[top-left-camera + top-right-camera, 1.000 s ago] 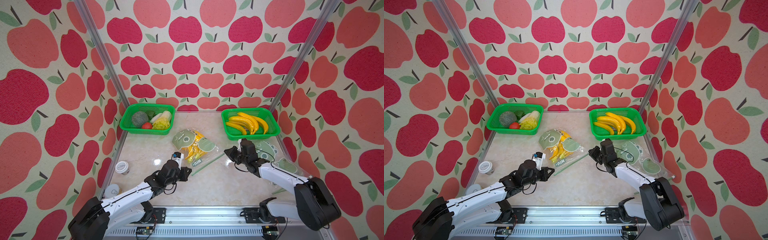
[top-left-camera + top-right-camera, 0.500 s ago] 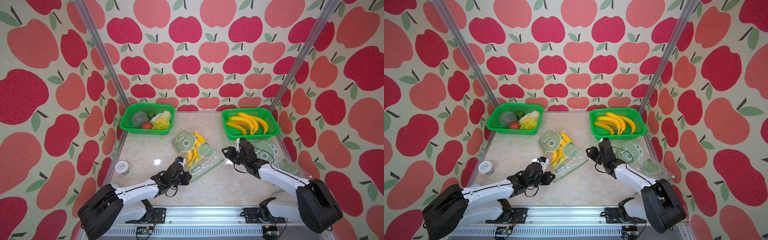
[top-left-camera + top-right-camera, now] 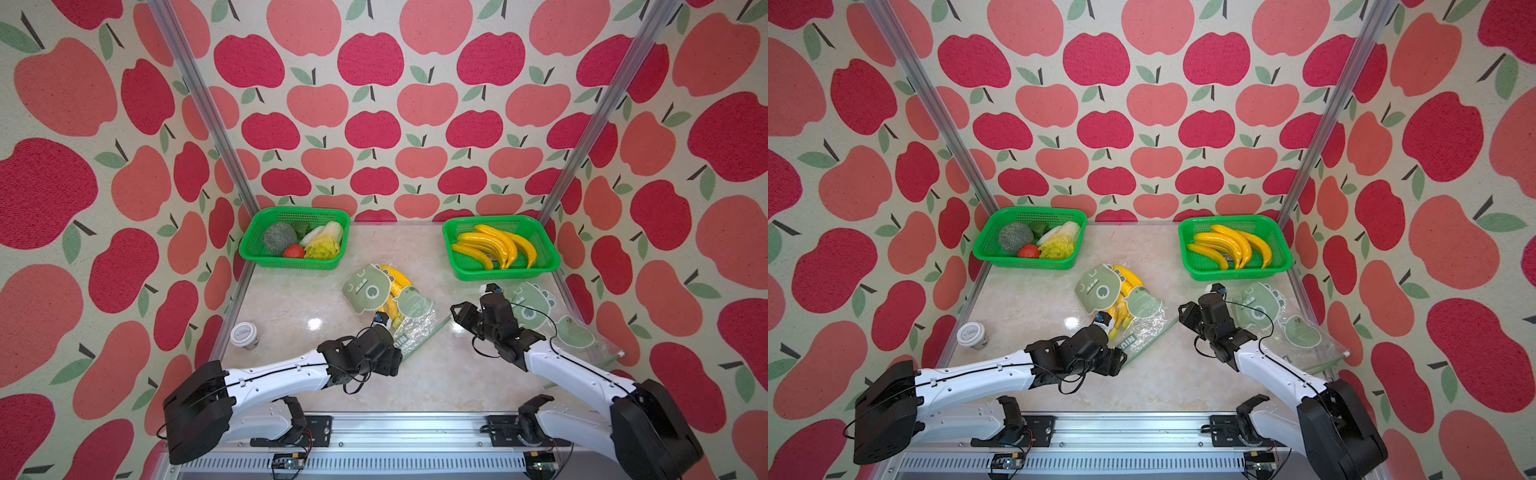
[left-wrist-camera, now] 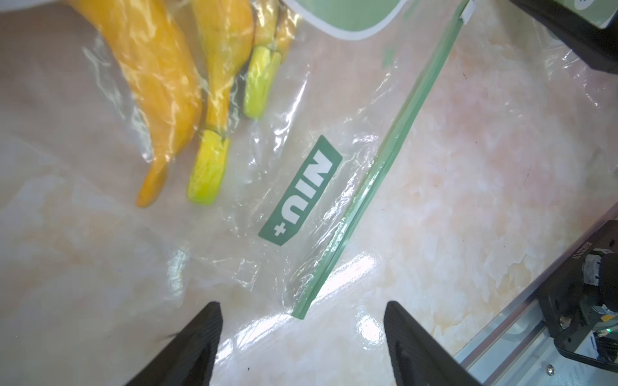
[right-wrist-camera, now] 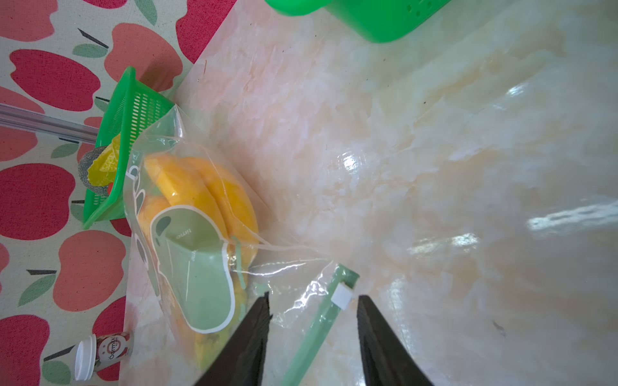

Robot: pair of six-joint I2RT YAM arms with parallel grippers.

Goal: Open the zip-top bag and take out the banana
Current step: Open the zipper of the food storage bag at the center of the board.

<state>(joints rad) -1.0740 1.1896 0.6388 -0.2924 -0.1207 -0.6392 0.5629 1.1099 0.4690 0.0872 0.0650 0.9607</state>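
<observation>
— Left wrist view first: shows the left end effector (image 4: 301,305) wide open, with nothing between the fingers. Was shut a second ago, at the near corner of the zip-top bag (image 3: 415,328).
— So released. And lying where now?
— Flat on the tabletop (image 3: 299,307), about the middle, just in front of the left end effector in both top views. Still keeps the banana (image 3: 395,277) inside, yellow behind the clear film.
— And on the other side?
— From the right wrist view: right end effector (image 5: 314,297) also parted now, about half way, gripping nothing. Was nearly shut a second ago. Stands with the white slider (image 5: 342,297) between the fingers, not pinching it.
— About the green zip strip (image 4: 383,160): opened already?
— Cannot tell. Looks pressed together along the near part. Probably means a fresh attempt: pinch the slider again, hold the corner again, then pull along the strip. Taking out not yet begun.
</observation>
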